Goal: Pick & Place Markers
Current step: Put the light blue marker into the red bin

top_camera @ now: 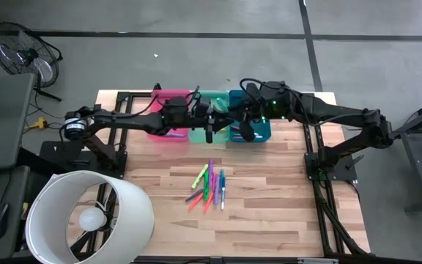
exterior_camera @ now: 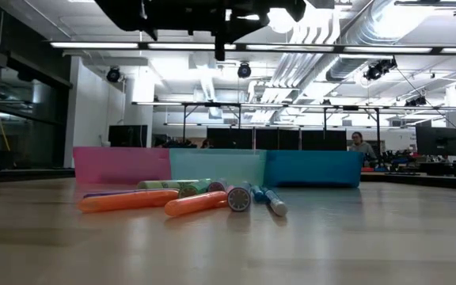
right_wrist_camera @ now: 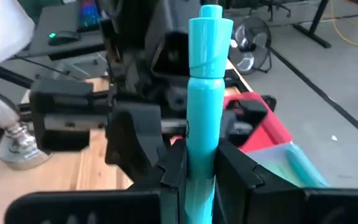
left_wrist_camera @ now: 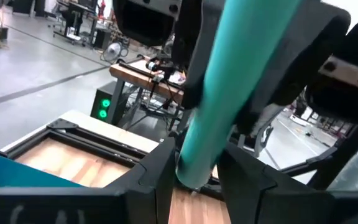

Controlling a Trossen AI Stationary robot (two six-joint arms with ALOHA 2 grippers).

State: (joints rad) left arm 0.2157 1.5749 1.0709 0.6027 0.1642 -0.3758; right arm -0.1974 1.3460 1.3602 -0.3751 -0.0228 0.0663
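Both grippers meet high over the three bins at the table's far side: pink (top_camera: 168, 95), green (top_camera: 215, 96), blue (top_camera: 261, 133). My left gripper (top_camera: 212, 121) (left_wrist_camera: 194, 182) is part open around a teal marker (left_wrist_camera: 229, 93). My right gripper (top_camera: 242, 121) (right_wrist_camera: 199, 173) faces it, shut on the same marker (right_wrist_camera: 205, 93). Several loose markers (top_camera: 211, 187) (exterior_camera: 188, 202) lie in a pile on the wooden table, nearer than the bins. My left gripper has the teal marker near its lower end (left_wrist_camera: 194, 163) between its two open fingers. The fingers reach in about level from the table's left and lie across it. The marker rises steeply, tilted, clear of bins and table. My right gripper pinches the teal marker's barrel (right_wrist_camera: 201, 155) between its two fingers, coming from the table's right and lying across it. The marker stands about upright, its capped end (right_wrist_camera: 210, 15) on top, lifted clear. The gripper hides its lower part.
A big white lampshade (top_camera: 86, 220) stands at the table's near left corner. A floor fan (top_camera: 20, 53) stands beyond the far left corner. Bare wood lies around the marker pile. A person (exterior_camera: 360, 146) sits far back in the room.
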